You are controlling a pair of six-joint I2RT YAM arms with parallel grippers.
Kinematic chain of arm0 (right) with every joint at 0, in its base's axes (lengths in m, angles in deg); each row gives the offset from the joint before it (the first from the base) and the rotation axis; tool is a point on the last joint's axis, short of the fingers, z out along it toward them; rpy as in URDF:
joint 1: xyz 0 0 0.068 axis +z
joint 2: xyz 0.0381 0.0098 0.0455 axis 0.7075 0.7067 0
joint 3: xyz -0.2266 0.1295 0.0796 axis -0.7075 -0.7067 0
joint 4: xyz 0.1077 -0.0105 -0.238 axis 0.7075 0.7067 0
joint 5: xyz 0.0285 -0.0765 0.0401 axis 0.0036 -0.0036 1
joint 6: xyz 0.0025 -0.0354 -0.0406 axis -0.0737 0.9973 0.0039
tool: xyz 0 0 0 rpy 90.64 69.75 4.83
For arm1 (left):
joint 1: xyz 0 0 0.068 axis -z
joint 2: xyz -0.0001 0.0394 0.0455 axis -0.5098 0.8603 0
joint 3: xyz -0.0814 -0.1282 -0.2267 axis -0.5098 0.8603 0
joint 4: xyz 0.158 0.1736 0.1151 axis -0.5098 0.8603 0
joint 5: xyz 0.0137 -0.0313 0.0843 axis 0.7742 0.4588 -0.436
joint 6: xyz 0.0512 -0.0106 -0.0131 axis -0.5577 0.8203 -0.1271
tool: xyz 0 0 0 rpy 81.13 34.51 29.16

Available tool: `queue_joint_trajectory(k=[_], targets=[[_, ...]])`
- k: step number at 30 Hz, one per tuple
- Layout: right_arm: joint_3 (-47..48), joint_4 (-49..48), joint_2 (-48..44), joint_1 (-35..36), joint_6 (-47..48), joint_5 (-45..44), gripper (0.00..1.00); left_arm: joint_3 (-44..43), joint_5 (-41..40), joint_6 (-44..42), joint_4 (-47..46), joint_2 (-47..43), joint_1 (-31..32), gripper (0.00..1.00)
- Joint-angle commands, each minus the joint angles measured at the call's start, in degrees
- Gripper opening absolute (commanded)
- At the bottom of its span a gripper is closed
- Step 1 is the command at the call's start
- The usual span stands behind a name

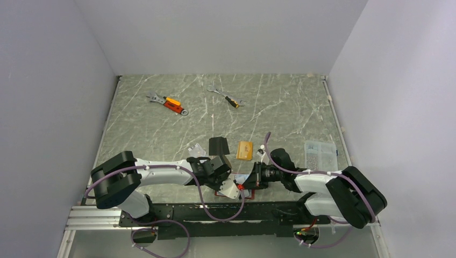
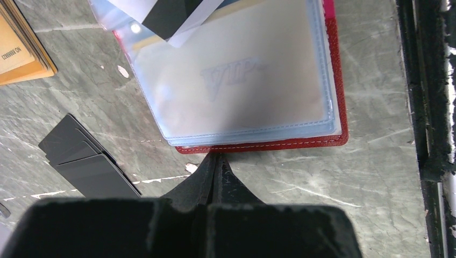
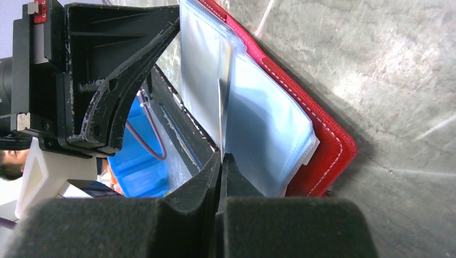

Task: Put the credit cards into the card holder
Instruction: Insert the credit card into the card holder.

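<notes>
My left claw, shut and empty, sits at the open holder's red edge near the surface front, my right claw shut at its sleeves, pinching a white card; black cards lie just beyond, slanted, nearest my left arm.

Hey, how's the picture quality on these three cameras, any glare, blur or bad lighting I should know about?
Top view: even, soft light, sharp, no glare. Left wrist: the left gripper is a dark blur up close, and a small glare spot sits on the holder's clear plastic. Right wrist: the right gripper is blurred in the foreground, and the table shows a bright sheen.
</notes>
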State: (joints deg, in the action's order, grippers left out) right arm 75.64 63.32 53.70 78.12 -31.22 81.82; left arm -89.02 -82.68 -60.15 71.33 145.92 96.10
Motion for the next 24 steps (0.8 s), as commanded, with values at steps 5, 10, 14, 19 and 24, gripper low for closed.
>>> queue_joint_trajectory(k=[5, 10, 14, 19, 24], targets=[[3.03, -4.0, 2.77, 0.21, -0.14, -0.02, 0.0, 2.06, 0.27, -0.52, 1.61, -0.36, -0.15, 0.0], [4.08, -4.42, 4.99, 0.32, -0.15, -0.28, 0.0, 2.15, 0.2, -0.47, 1.59, -0.88, -0.15, 0.0], [4.75, -4.18, 6.12, 0.51, -0.02, -0.64, 0.0, 2.3, 0.1, -0.62, 1.64, -1.06, -0.15, 0.0], [4.86, -5.71, 6.91, 0.87, -0.79, -1.79, 0.0, 2.48, 0.26, -0.61, 1.49, -0.97, -0.15, 0.0], [4.58, -7.47, 7.72, 1.47, -2.32, -4.33, 0.0, 3.04, 0.27, -0.54, 1.66, -1.08, 0.31, 0.0]])
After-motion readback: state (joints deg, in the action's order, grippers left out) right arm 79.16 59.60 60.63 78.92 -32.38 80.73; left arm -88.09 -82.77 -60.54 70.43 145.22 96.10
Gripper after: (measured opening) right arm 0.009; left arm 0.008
